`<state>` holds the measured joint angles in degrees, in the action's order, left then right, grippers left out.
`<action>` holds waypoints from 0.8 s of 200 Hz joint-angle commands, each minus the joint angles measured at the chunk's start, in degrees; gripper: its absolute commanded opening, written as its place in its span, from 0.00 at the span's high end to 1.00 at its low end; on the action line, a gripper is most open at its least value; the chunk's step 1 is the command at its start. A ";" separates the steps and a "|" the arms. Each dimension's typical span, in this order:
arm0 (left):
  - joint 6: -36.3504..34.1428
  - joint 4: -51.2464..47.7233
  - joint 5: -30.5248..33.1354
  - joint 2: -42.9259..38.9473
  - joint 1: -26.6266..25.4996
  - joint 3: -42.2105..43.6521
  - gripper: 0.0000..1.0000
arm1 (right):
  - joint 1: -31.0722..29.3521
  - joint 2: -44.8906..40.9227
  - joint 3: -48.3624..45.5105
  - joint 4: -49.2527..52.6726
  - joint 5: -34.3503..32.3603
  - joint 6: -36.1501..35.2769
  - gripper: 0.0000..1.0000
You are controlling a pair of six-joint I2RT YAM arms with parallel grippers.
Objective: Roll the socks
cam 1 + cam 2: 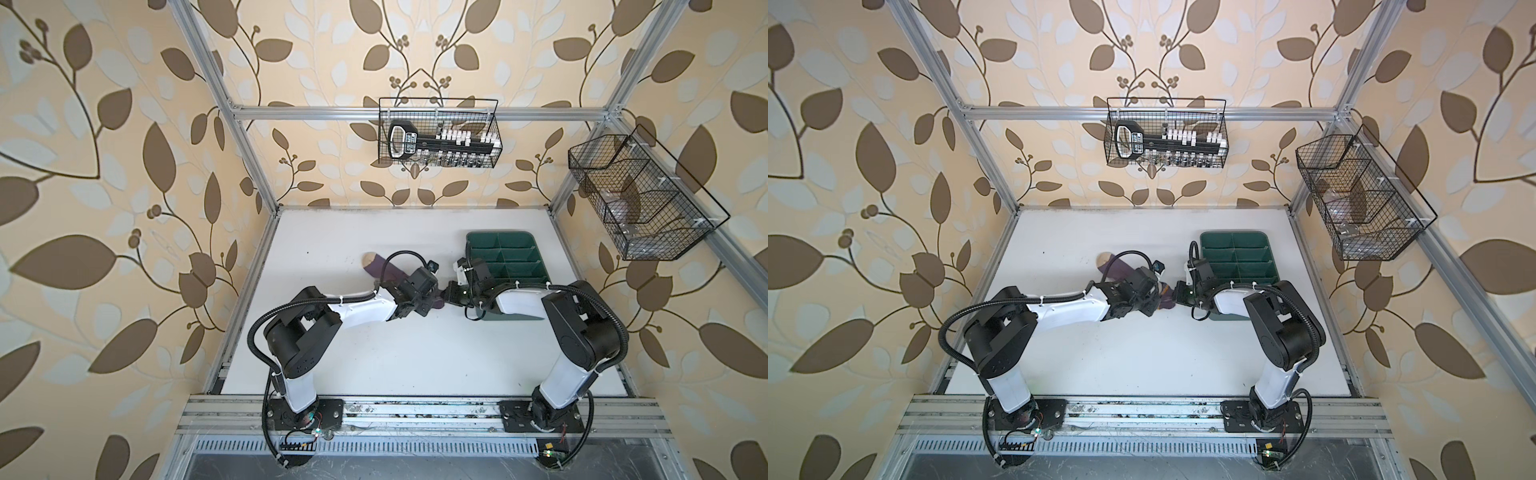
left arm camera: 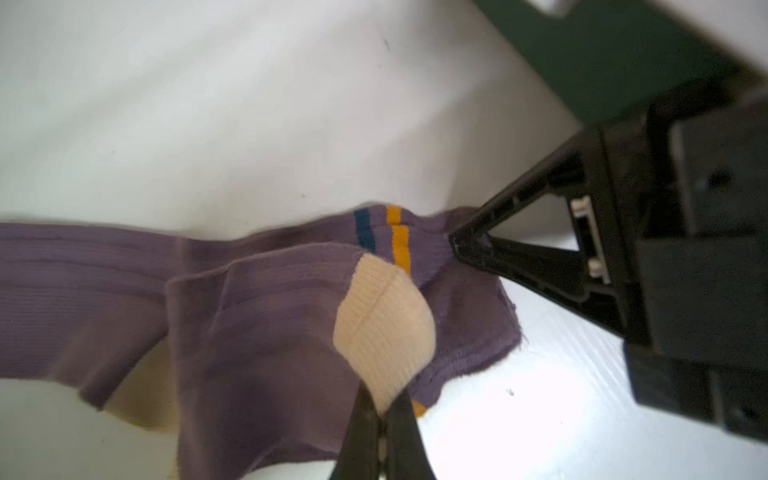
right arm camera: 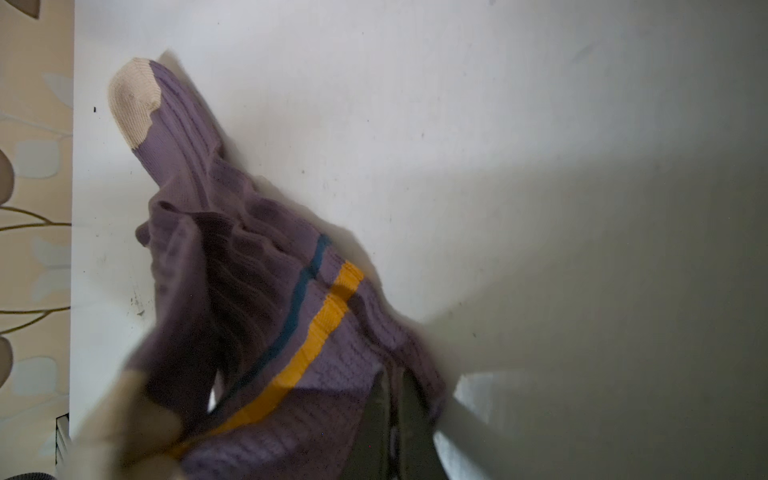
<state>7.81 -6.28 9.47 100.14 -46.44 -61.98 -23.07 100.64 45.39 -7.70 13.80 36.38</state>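
Soft, even daylight fills both top views. The white tabletop [image 1: 395, 353] is bright, with only faint shadows under the black-and-white arms [image 1: 365, 309]. Perspective slants the aluminium frame posts [image 1: 253, 166] towards the picture edges. In the left wrist view a glare patch burns out the surface beside the purple ribbed sock [image 2: 266, 332]. In the right wrist view a broad grey shadow dims much of the surface. The sock's nearest folds are smeared out of focus, while its tan toe [image 3: 133, 95] is sharp.
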 commanded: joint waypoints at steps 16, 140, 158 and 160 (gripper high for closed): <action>-1.08 -2.87 -3.84 -4.56 4.06 -1.17 1.00 | 0.64 2.00 -2.50 5.03 -2.49 -0.35 1.00; -6.74 -7.02 -12.77 -3.54 19.00 -9.04 0.96 | 0.65 2.79 -2.50 4.10 -1.74 0.09 1.00; -6.45 -6.20 -13.20 -3.17 20.49 -8.69 0.95 | 0.66 2.64 -2.50 4.19 -1.68 -0.14 1.00; -6.37 -6.15 -13.33 -3.12 20.68 -8.69 0.95 | 0.66 2.63 -2.54 4.26 -1.74 -0.18 1.00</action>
<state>2.46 -12.93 -1.61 97.47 -27.16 -69.73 -22.96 100.64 44.99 -8.51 14.02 36.38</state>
